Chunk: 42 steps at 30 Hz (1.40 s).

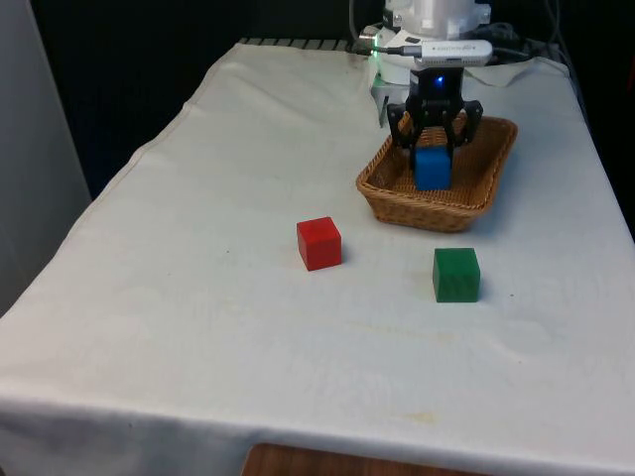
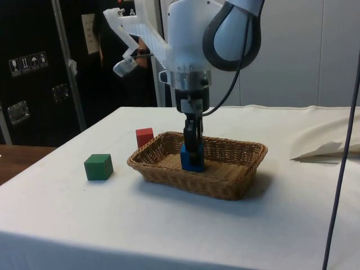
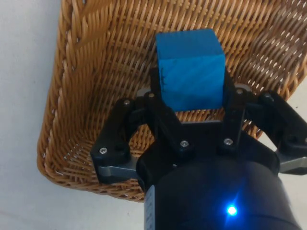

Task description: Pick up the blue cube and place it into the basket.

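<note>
the blue cube (image 1: 432,167) is sitting between the fingers of the gripper (image 1: 434,139), which are pressing on its two opposite faces, and it is hanging low inside the basket (image 1: 488,186), over about the middle of it. in the side view the cube's underside is looking level with, or just touching, the woven floor; i cannot tell which. the wrist view is showing the cube (image 3: 191,68) sitting slightly skewed in the fingers.

the risk now is in the release. if the cube is hanging above the floor when the fingers part, it is likely to drop on an edge, tip and roll across the uneven wicker. if the arm is pushing lower instead, it may be pressing the basket into the cloth and shifting it. a finger catching the weave on the way up could be dragging the light basket along.

the red cube (image 1: 318,243) and the green cube (image 1: 455,275) are lying out on the cloth towards the table's middle, well apart from the basket.
</note>
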Tool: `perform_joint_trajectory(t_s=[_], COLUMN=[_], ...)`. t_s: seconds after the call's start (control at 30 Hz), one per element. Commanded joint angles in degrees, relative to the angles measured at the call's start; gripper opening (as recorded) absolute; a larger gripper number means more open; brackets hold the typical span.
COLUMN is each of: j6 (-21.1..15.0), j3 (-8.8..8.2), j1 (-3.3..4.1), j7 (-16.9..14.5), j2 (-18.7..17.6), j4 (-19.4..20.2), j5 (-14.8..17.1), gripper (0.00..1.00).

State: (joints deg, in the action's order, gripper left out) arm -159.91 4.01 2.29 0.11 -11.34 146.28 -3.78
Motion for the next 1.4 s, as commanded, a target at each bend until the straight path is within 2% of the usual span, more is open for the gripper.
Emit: perform_joint_trajectory(t_s=[0.0, 0.07, 0.13, 0.3, 0.33, 0.37, 0.63, 0.67, 0.7, 0.73, 0.93, 0.97, 1.0, 1.03, 1.23, 1.27, 1.3, 1.37], j6=[-0.1, 0.0, -0.1, 0.0, 0.0, 0.0, 0.0, 0.7, 0.0, 1.0, 3.3, 2.9, 4.0, 4.6, 7.0, 6.6, 7.5, 8.3], j3=[-0.17, 0.00, -0.11, -0.06, -0.06, 0.00, -0.06, 0.11, -0.06, 0.17, 0.06, -0.23, -0.34, -0.17, -0.74, -0.97, -0.86, -0.97], j1=[0.06, 0.00, 0.00, 0.00, 0.00, 0.00, 0.00, -0.17, 0.00, -0.23, -0.52, -0.29, -0.40, -0.63, -0.69, -0.63, -0.69, -0.69], j7=[0.2, 0.0, 0.1, 0.0, 0.0, -0.1, 0.0, -0.2, -0.1, -0.3, -0.7, -0.1, -0.1, -0.8, -0.9, -0.1, -0.9, -0.9], j2=[0.0, 0.0, 0.0, 0.0, 0.0, 0.0, 0.0, 0.9, 0.1, 1.3, 4.1, 3.6, 4.8, 5.6, 8.6, 8.3, 9.1, 9.9], j4=[0.0, 0.0, 0.0, 0.0, 0.0, 0.0, 0.0, -0.1, -0.1, -0.1, 0.0, -0.2, -0.2, 0.0, -0.1, -0.1, -0.2, -0.3], j5=[-0.2, 0.0, -0.1, -0.1, -0.1, 0.0, 0.0, 0.3, 0.0, 0.6, 1.3, 0.3, 0.3, 1.5, 1.7, 0.4, 1.7, 1.7], gripper=[0.02, 0.03, 0.17, 0.66, 0.91, 0.98, 1.00, 1.00, 1.00, 1.00, 1.00, 1.00, 1.00, 1.00, 1.00, 1.00, 1.00, 1.00])
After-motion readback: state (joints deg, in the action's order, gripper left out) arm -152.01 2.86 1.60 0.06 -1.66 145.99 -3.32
